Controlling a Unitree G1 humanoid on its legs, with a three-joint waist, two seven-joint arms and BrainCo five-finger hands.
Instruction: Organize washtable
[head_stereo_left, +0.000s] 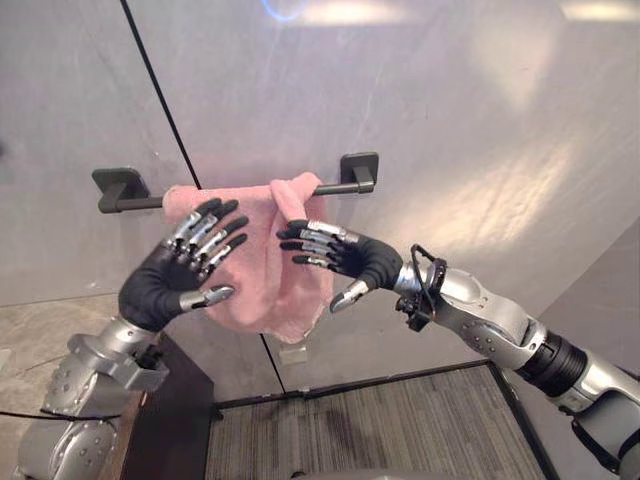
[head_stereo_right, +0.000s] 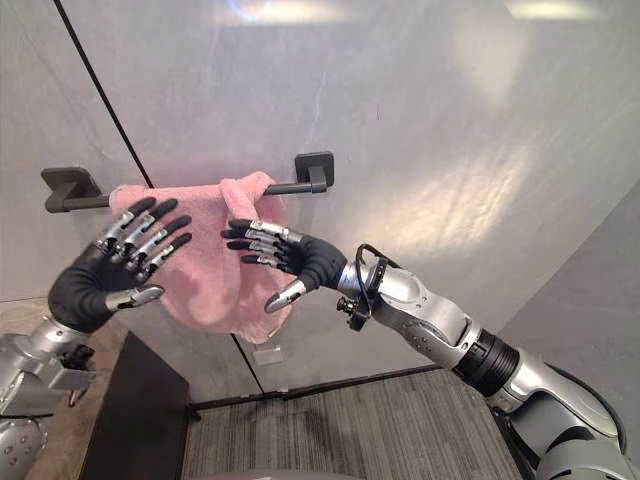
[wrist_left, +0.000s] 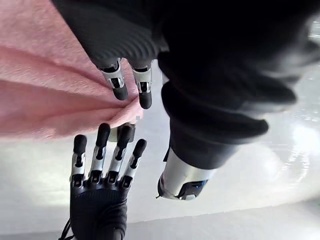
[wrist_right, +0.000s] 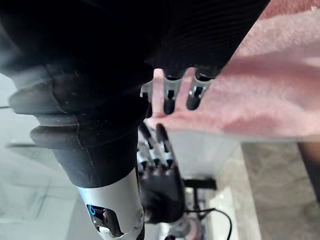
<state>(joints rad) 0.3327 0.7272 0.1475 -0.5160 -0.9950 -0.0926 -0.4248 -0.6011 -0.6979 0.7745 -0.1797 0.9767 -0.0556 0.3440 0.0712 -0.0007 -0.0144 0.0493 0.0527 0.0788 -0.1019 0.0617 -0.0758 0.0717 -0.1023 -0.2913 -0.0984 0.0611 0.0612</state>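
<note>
**A:** As you scan from the left, what comes first?

**B:** A corner of the bench (head_stereo_left: 25, 335), low down. Above it a black towel rail (head_stereo_left: 130, 204) is fixed to the grey wall (head_stereo_left: 450, 150), with a pink towel (head_stereo_left: 262, 275) draped over it in loose folds.

**A:** And the left robot hand?

**B:** The left robot hand (head_stereo_left: 168, 278) is raised in front of the towel's left half, fingers straight and spread, gripping nothing. I cannot tell whether the fingertips touch the cloth.

**A:** Further right?

**B:** The right robot hand (head_stereo_left: 352, 256) is level with it, fingers straight and pointing across the towel's right half, thumb hanging below. It holds nothing either. In its wrist view the fingertips (wrist_right: 193, 102) are just beside the pink cloth. The two hands are near each other but apart, with towel showing between them. Past them is the rail's right bracket (head_stereo_left: 360, 168), and below it the striped floor (head_stereo_left: 400, 425).
</note>
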